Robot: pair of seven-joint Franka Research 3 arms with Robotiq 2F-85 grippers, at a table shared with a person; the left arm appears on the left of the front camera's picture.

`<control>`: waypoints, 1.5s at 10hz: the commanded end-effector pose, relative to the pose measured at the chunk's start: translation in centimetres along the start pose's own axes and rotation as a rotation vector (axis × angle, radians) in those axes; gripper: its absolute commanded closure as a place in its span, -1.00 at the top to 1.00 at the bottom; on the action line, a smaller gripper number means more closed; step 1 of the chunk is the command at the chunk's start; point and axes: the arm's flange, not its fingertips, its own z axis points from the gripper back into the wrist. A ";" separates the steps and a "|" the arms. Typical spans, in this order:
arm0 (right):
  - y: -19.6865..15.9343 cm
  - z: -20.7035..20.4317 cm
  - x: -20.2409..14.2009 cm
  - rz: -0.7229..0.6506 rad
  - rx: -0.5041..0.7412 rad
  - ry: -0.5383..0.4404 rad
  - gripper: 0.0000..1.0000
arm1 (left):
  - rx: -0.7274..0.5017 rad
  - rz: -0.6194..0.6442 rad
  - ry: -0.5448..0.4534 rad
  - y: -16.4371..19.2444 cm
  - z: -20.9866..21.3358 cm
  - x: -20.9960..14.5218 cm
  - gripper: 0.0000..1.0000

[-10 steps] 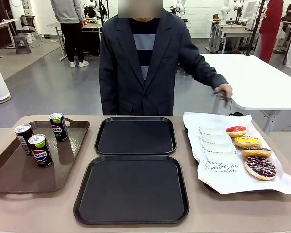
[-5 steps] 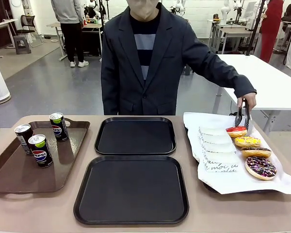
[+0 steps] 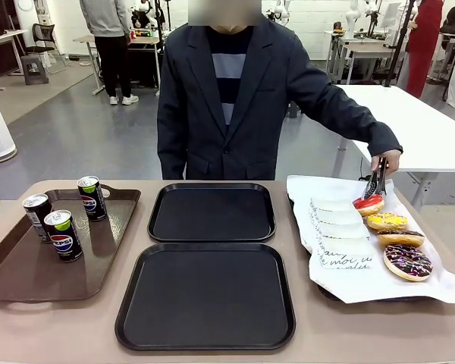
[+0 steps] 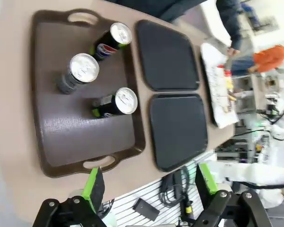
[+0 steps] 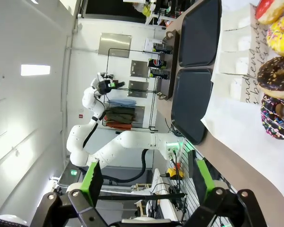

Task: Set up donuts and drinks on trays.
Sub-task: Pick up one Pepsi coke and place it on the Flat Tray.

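In the middle of the table [image 3: 318, 341], two black trays one behind the other: far tray [image 3: 211, 214] toward the person [image 3: 227, 91], near tray [image 3: 206, 297] at the robot's edge, rims just beside each other.

At the left, a brown tray [image 3: 23, 277] carrying three cans [image 3: 63, 235], all upright, silver tops up, clustered toward its far end, near one another but apart.

At the right, white paper [image 3: 364, 282] with a row of overlapping printed sleeves [image 3: 340, 231]. Just beside them, a row of four donuts: red donut [image 3: 368, 205] farthest, then yellow donut [image 3: 387, 221], chocolate donut [image 3: 400, 237] and sprinkle donut [image 3: 408, 262] nearest the robot.

Over the paper's far corner, the person's hand [image 3: 387, 161], closed around the handle of black tongs [image 3: 375, 182]. Tips down at the red donut, touching it; cannot tell whether pinching it.

Left gripper [image 4: 149, 184]: high above the table's left end, looking down on the brown tray and cans, jaws wide apart.

Right gripper [image 5: 146, 176]: by the table's right end, facing along it past the donuts, jaws likewise wide apart.
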 end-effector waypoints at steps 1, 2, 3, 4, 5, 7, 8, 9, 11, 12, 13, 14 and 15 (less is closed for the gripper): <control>-0.1 0.1 0.0 0.003 0.005 -0.004 1.00 | 0.205 0.082 0.146 -3.1 -2.2 4.0 1.00; -0.1 0.1 0.0 0.003 0.005 -0.004 1.00 | 0.319 0.116 0.164 -4.5 -4.8 5.7 1.00; -0.1 0.1 0.0 0.003 0.005 -0.004 1.00 | 0.436 0.128 0.171 -5.5 -7.7 6.7 1.00; -0.1 0.1 0.0 0.003 0.005 -0.004 1.00 | 0.544 0.125 0.179 -6.4 -11.5 7.2 1.00; -0.1 0.1 0.0 0.003 0.005 -0.004 1.00 | 0.627 0.117 0.162 -7.0 -15.3 7.5 1.00; -0.1 0.1 0.0 0.003 0.005 -0.004 1.00 | 0.754 0.110 0.180 -7.3 -19.9 7.2 1.00; -0.1 0.1 0.0 0.003 0.005 -0.004 1.00 | 0.797 0.102 0.181 -7.4 -21.5 6.9 1.00; -0.1 0.1 0.0 0.003 0.005 -0.004 1.00 | 0.809 0.094 0.174 -7.2 -22.9 6.6 1.00; -0.1 0.1 0.0 0.003 0.005 -0.004 1.00 | 0.777 0.087 0.195 -7.3 -22.5 6.4 1.00; -0.1 0.1 0.0 0.003 0.005 -0.004 1.00 | 0.777 0.087 0.195 -7.3 -22.5 6.4 1.00; -0.1 0.1 0.0 0.003 0.005 -0.004 1.00 | 0.777 0.087 0.195 -7.3 -22.5 6.4 1.00; -0.1 0.1 0.0 0.003 0.005 -0.004 1.00 | 0.777 0.087 0.195 -7.3 -22.5 6.4 1.00; -0.1 0.1 0.0 0.003 0.005 -0.004 1.00 | 0.777 0.087 0.195 -7.3 -22.5 6.4 1.00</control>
